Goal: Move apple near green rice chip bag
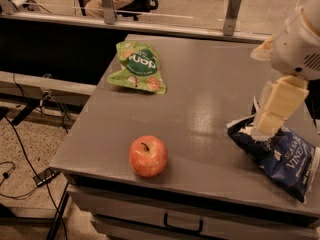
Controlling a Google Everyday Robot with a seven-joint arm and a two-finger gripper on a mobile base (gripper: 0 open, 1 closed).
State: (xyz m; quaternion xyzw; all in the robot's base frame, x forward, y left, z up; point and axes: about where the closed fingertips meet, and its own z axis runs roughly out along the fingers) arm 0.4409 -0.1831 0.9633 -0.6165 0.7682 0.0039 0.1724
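A round red apple with yellowish patches and a dark stem sits near the front left edge of the grey table. The light green rice chip bag with a dark green logo lies at the table's back left, well apart from the apple. My gripper hangs at the right side on a white arm, above the upper end of a dark blue chip bag, far from the apple and holding nothing I can see.
The table has a drawer with a handle under its front edge. A low black shelf and cables are on the floor to the left. A glass barrier with metal posts stands behind the table.
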